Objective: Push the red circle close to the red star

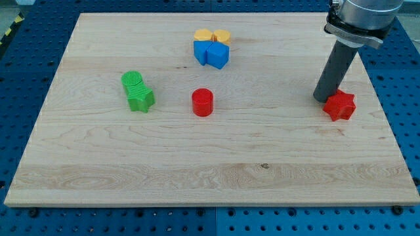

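Blocks dot the wooden surface [98, 157]: green pair [137, 91] at left, red circle [203, 102] centre, yellow [212, 35] and blue [211, 54] above, my tip [319, 99] touching the red star [340, 105] at right; jawless rod end effector.

tip [321, 99] touching star [340, 105] from view's left | circle [203, 102] well apart leftward, mid-board
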Action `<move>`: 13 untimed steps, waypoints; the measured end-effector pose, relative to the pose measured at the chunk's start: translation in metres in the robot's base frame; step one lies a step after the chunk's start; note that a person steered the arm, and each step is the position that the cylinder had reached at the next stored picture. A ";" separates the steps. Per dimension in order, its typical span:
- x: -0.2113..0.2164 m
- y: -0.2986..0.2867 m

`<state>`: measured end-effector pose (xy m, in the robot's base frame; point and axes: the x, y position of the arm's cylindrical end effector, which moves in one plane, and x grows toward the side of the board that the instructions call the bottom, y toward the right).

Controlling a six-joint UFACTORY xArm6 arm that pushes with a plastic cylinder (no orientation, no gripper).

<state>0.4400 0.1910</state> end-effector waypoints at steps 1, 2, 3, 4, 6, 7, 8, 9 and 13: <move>0.000 -0.045; 0.000 -0.056; 0.003 -0.056; 0.030 -0.079; 0.052 -0.142; 0.061 -0.189; 0.061 -0.234; 0.046 -0.251; 0.020 -0.205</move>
<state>0.4598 -0.0139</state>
